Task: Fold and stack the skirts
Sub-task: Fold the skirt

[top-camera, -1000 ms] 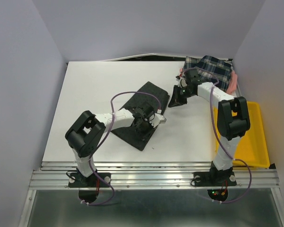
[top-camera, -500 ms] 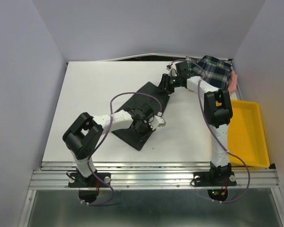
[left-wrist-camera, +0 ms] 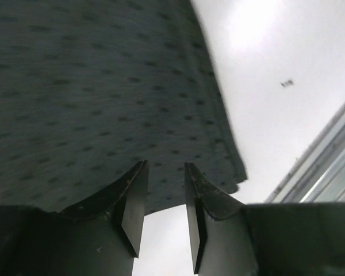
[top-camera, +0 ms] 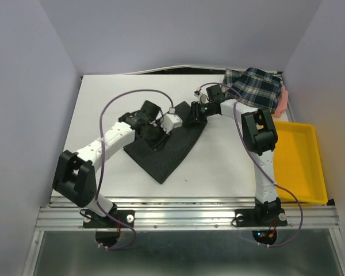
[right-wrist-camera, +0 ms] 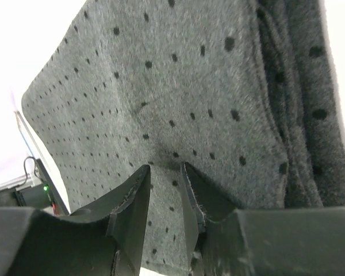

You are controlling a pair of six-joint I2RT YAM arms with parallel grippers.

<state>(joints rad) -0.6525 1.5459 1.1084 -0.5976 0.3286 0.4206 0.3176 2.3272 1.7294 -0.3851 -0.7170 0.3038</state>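
The charcoal-black dotted skirt (top-camera: 161, 152) lies flat in the middle of the white table (top-camera: 103, 103), one point toward the front. It fills the left wrist view (left-wrist-camera: 92, 86) and the right wrist view (right-wrist-camera: 178, 92). My left gripper (top-camera: 159, 137) hovers over its left-centre part; its jaws stand slightly apart with nothing between them (left-wrist-camera: 164, 172). My right gripper (top-camera: 191, 117) is on the skirt's far right corner. Its jaws are a little apart, tips at the flat cloth (right-wrist-camera: 165, 169). The plaid skirt (top-camera: 256, 86) lies heaped on the pink skirt (top-camera: 283, 100) at the back right corner.
A yellow plastic tray (top-camera: 303, 167) sits at the right edge beside the right arm. Purple cables loop above both arms. A metal rail (top-camera: 184, 210) runs along the table's front edge. Grey walls enclose the table.
The left arm moved a little from over the skirt's middle to its left-centre. The right gripper moved leftward empty and came down onto the skirt's corner. The skirt now lies spread wider.
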